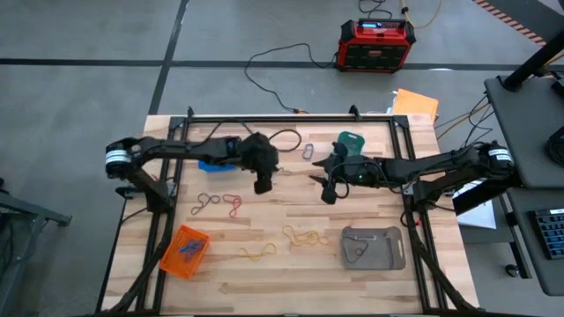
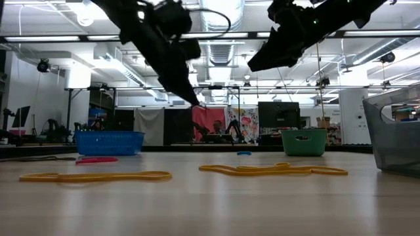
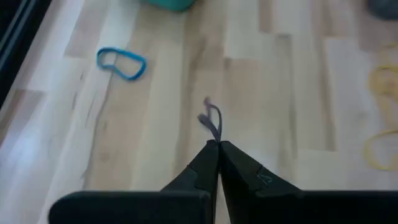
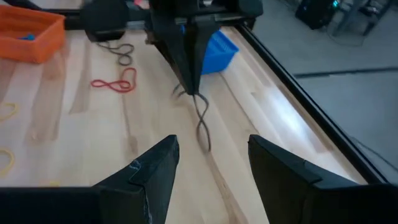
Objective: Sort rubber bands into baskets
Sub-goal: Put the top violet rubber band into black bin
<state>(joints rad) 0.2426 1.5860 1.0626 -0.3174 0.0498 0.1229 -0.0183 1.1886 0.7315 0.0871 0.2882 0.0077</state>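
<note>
Fingers of your left gripper pinch a grey rubber band; right fingers stand apart. It is lifted clear; now carry it to the right gripper to hand it over.

A red-and-black box sits on the grey floor beyond the wooden table, black cable trailing from it; orange sheet beside the table corner.
</note>
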